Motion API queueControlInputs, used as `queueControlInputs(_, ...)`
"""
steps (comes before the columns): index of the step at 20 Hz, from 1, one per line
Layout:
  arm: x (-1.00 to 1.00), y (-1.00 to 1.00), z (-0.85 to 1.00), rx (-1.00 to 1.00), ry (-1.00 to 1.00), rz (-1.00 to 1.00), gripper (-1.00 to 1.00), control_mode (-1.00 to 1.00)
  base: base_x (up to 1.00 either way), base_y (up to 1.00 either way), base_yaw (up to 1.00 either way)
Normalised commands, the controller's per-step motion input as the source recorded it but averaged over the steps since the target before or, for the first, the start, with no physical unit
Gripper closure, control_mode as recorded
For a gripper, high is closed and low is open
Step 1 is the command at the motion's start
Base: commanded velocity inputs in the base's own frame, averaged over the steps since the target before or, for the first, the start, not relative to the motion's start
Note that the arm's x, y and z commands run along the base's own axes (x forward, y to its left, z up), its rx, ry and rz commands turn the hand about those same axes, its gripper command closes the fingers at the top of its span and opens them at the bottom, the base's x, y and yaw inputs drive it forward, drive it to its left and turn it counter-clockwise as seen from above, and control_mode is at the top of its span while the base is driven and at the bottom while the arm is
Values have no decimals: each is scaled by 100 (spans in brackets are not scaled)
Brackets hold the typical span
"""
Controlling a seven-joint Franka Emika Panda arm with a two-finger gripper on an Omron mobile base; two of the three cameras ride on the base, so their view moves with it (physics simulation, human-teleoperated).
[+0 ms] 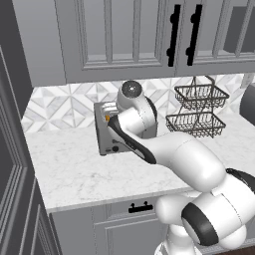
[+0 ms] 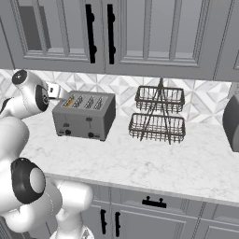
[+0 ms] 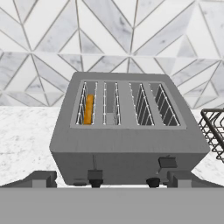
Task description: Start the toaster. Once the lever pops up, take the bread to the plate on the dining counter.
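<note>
The grey toaster (image 3: 127, 131) stands on the marble counter against the tiled wall, also seen from the right base (image 2: 85, 115) and, half behind my arm, from the left base (image 1: 105, 135). The bread (image 3: 88, 109) stands on edge in the leftmost slot, an orange strip (image 2: 69, 101). On the toaster's front, the left lever (image 3: 94, 175) sits lower than the right lever (image 3: 167, 162). My gripper (image 3: 111, 181) hovers in front of and above the toaster, open and holding nothing; its hand (image 2: 55, 90) is by the toaster's left end. The plate and the dining counter are out of view.
A two-tier wire basket (image 2: 158, 114) (image 1: 199, 112) stands just right of the toaster. Grey wall cabinets (image 2: 116, 32) hang low overhead. A dark appliance (image 2: 232, 122) sits at the far right, and a tall dark cabinet (image 1: 12, 164) bounds the counter's left.
</note>
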Motion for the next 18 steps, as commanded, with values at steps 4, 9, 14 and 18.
queueControlInputs(4, 0, 0, 0, 0, 0, 0, -100, -100, 0, 0, 0)
queueControlInputs(9, 0, 0, 0, 0, 0, 0, -100, -100, 0, 0, 0)
queueControlInputs(14, 0, 0, 0, 0, 0, 0, -100, -100, 0, 0, 0)
queueControlInputs(18, 0, 0, 0, 0, 0, 0, -100, -100, 0, 0, 0)
